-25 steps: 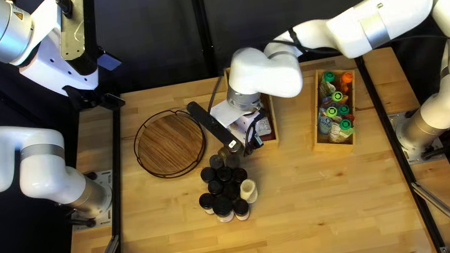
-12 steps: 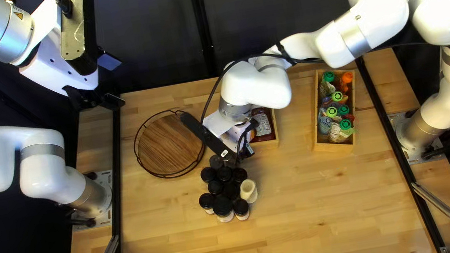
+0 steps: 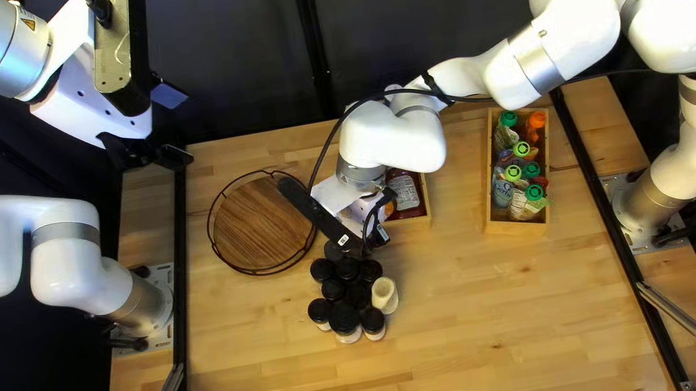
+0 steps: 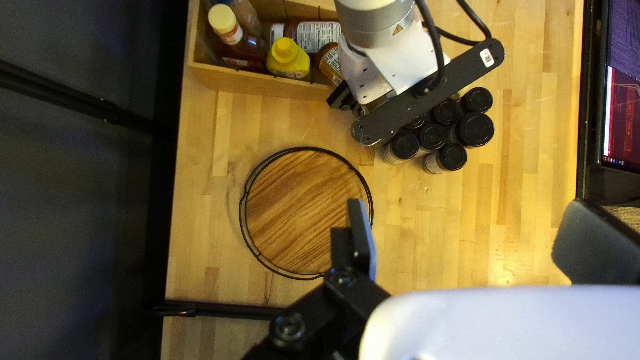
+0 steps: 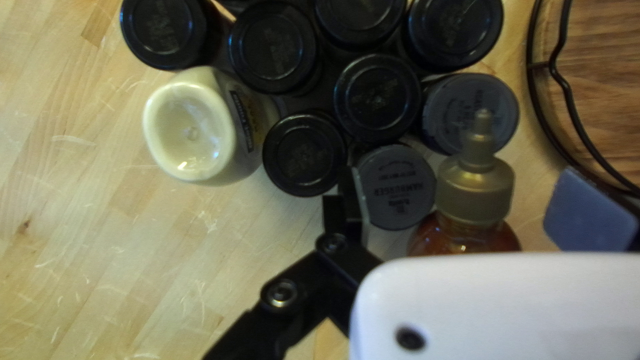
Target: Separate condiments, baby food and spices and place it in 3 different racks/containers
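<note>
Has a wooden table, dark curtain beyond; pouches in right box, condiments in middle box, black-lidded jars nearer. Has left gripper and right gripper spread, gold-capped bottle between the latter's fingers.

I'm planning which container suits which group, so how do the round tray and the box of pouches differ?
The tray is round; the box is rectangular. The tray has an open black wire rim, the box solid wooden walls. The tray's wood is darker brown than the box's. The box holds capped pouches, while none shows on the tray. Both are at least partly wooden and rest on the table.
</note>
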Robot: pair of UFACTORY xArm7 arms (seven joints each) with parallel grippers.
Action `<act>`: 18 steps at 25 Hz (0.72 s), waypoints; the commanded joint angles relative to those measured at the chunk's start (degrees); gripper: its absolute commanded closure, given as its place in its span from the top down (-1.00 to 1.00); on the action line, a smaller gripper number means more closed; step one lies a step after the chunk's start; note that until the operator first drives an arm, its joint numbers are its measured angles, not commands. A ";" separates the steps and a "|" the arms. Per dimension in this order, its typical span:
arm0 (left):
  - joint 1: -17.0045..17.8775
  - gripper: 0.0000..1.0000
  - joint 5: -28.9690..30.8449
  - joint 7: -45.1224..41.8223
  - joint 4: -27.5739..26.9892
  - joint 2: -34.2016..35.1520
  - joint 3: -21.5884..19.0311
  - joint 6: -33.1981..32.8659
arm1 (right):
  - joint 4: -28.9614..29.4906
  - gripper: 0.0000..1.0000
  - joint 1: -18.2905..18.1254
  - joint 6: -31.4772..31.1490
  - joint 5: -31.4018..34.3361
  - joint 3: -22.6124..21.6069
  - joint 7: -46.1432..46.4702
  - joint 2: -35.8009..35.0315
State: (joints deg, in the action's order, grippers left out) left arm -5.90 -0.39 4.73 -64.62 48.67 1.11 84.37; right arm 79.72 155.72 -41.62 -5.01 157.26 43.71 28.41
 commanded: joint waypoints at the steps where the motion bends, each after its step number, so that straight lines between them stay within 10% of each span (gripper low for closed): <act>1: 0.00 1.00 0.00 0.00 0.00 0.00 0.00 0.00 | 0.00 0.18 -0.17 0.10 -0.03 0.05 0.26 0.28; 2: 0.00 1.00 0.00 0.00 0.00 0.00 0.00 0.00 | 0.10 -0.56 -0.21 0.15 -0.03 0.08 0.32 0.44; 4: 0.00 1.00 0.00 0.00 0.00 0.00 0.00 0.00 | 0.87 -0.94 -0.12 -0.16 0.06 0.12 0.30 0.83; 18: 0.00 1.00 0.00 0.00 0.00 0.00 0.00 0.00 | -3.36 -0.98 -2.61 -0.99 -2.79 -1.53 3.04 -6.32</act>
State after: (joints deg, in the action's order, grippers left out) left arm -5.90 -0.39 4.73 -64.62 48.67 1.11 84.37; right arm 77.58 154.14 -42.40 -6.53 156.34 45.58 23.89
